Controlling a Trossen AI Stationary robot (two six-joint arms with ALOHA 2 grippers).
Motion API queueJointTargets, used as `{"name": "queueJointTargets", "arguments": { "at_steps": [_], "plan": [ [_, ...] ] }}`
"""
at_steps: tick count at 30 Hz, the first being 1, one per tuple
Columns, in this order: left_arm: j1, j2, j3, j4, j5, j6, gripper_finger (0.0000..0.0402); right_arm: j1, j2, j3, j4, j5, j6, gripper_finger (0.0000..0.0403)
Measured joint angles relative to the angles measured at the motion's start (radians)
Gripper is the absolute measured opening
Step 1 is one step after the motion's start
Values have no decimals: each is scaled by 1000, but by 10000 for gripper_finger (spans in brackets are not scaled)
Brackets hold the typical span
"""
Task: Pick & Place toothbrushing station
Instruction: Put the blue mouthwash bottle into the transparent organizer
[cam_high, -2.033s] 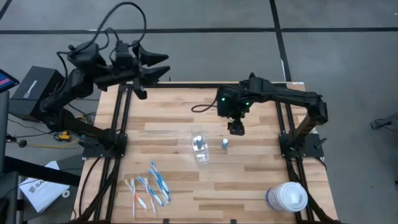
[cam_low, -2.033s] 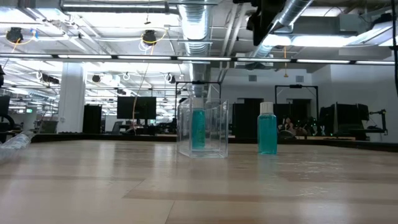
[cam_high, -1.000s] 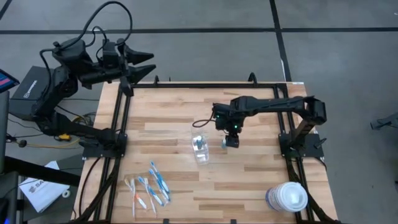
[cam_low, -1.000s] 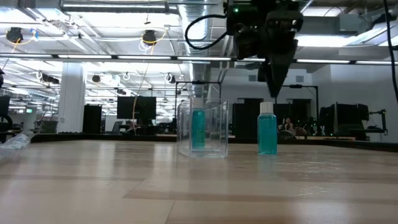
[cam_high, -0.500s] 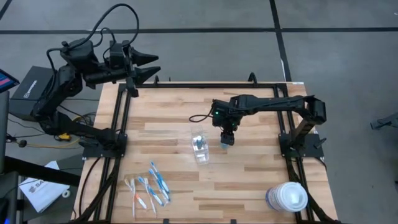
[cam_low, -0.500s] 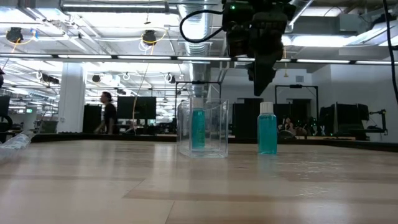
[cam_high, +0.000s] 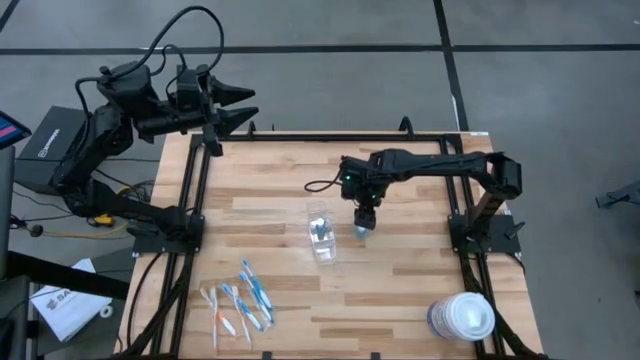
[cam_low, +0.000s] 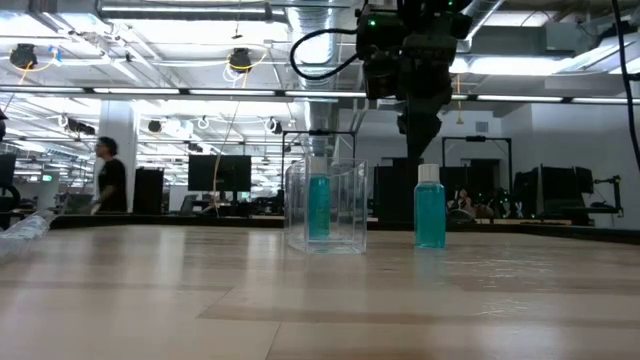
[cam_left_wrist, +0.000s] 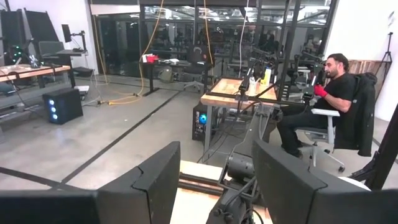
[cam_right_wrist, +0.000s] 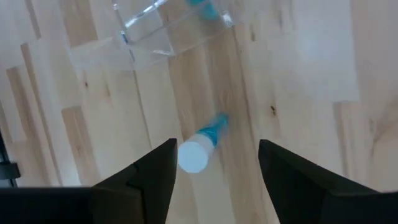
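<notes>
A small clear plastic cup (cam_high: 320, 232) stands near the table's middle with one teal tube (cam_low: 318, 207) upright inside it. A second teal tube (cam_low: 430, 208) with a white cap (cam_right_wrist: 194, 155) stands upright on its base just right of the cup. My right gripper (cam_high: 363, 220) is open and hangs right above this tube, fingers pointing down, clear of the cap (cam_low: 429, 173). Several blue, white and orange toothbrushes (cam_high: 238, 300) lie flat at the near left. My left gripper (cam_high: 240, 103) is open and empty, raised beyond the table's far left corner.
A big round white-lidded tub (cam_high: 462, 318) stands at the near right corner. Black frame rails run along the table's left (cam_high: 190, 220) and right (cam_high: 470, 230) edges. A person (cam_low: 105, 175) walks in the room behind; another sits in the left wrist view (cam_left_wrist: 323, 106).
My right gripper has gone down and toward the table's left edge, from beside the standing teal tube to right above its cap, still open. My left arm has shifted slightly toward the left. The cup and tubes have kept still.
</notes>
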Motion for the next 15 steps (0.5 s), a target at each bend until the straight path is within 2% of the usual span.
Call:
{"name": "queueJointTargets", "arguments": {
  "at_steps": [5, 10, 15],
  "plan": [
    [0, 0, 0, 0, 0, -1, 192, 3, -1, -6, 6, 0, 8, 212],
    [0, 0, 0, 0, 0, -8, 192, 33, -2, -100, 23, -19, 55, 210],
    [0, 0, 0, 0, 5, -8, 192, 63, -3, -114, 57, -19, 57, 212]
  ]
}}
